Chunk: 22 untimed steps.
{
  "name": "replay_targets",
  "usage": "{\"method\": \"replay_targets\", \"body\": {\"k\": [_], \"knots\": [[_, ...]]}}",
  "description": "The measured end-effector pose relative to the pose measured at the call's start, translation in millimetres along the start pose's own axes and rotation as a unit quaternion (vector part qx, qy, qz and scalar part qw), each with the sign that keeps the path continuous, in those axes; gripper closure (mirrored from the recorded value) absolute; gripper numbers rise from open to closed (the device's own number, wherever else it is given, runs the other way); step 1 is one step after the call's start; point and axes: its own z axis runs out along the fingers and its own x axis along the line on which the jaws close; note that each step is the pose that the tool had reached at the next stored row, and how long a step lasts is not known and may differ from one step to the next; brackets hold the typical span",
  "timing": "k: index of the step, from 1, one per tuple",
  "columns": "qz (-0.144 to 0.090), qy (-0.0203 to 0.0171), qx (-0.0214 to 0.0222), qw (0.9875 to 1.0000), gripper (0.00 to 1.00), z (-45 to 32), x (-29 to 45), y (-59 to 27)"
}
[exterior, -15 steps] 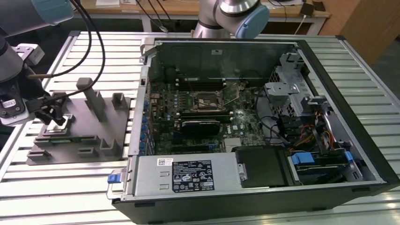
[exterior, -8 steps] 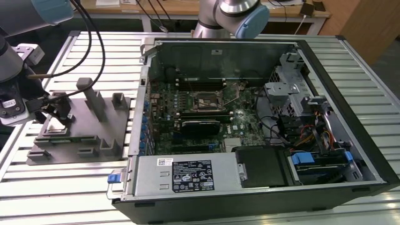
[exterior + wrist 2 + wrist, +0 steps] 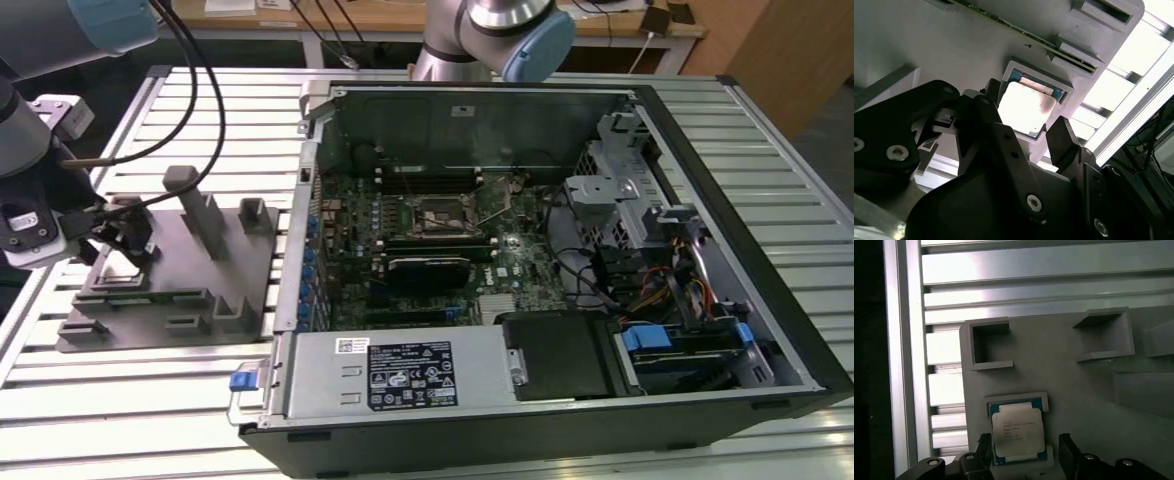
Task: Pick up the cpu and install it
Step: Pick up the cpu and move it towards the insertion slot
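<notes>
Spanning the whole scene, a slatted aluminium table point(image 3: 747, 130) carries everything, with a wooden desk point(image 3: 400, 15) behind it at the far edge of the room. An open computer case point(image 3: 534, 440) lies on its side over the middle and the exterior view's right of the table, its board facing up. A grey fixture point(image 3: 187, 270) with upright posts sits on the slats at the exterior view's left, just beside the case. The arm point(image 3: 20, 140) reaches in from that same side and hangs low over the fixture's near part.

The gripper point(image 3: 1024, 446) has its black fingers point(image 3: 985, 446) spread, one on each side of the cpu point(image 3: 1018, 432), with a visible gap on at least one side; it grips nothing.

The cpu lies flat in a shallow walled recess of the fixture, shiny metal top facing up and a teal border showing at its corners. It is close to square, its edges parallel to the recess walls and its printed face turned toward the first wrist view.
</notes>
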Motion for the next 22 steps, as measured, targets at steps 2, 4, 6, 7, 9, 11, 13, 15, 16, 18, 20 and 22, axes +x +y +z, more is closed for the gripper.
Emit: {"method": "replay_targets", "body": {"k": [2,4,6,7,9,11,13,15,16,18,20,22], "knots": [[-0.010,0.0007,-0.0002,1.0000,0.35,1.4,0.0,-0.1],[-0.014,0.0009,-0.0003,0.9999,0.35,2.9,0.0,-0.2],[-0.015,0.0010,-0.0004,0.9999,0.35,5.1,0.1,-0.3],[-0.015,0.0011,-0.0005,0.9999,0.35,6.4,0.1,-0.4],[-0.016,0.0013,-0.0007,0.9999,0.35,8.8,0.2,-0.5],[-0.017,0.0015,-0.0021,0.9999,0.35,9.9,0.2,-0.5],[-0.019,0.0017,-0.0035,0.9998,0.35,11.0,0.2,-0.4],[-0.020,0.0018,-0.0048,0.9998,0.35,12.0,0.2,-0.4],[-0.021,0.0019,-0.0053,0.9998,0.35,12.5,0.2,-0.4],[-0.022,0.0021,-0.0070,0.9997,0.35,13.2,0.2,-0.4],[-0.022,0.0024,-0.0104,0.9997,0.35,13.9,0.2,-0.5],[-0.023,0.0024,-0.0116,0.9997,0.35,15.0,0.3,-0.4]]}}
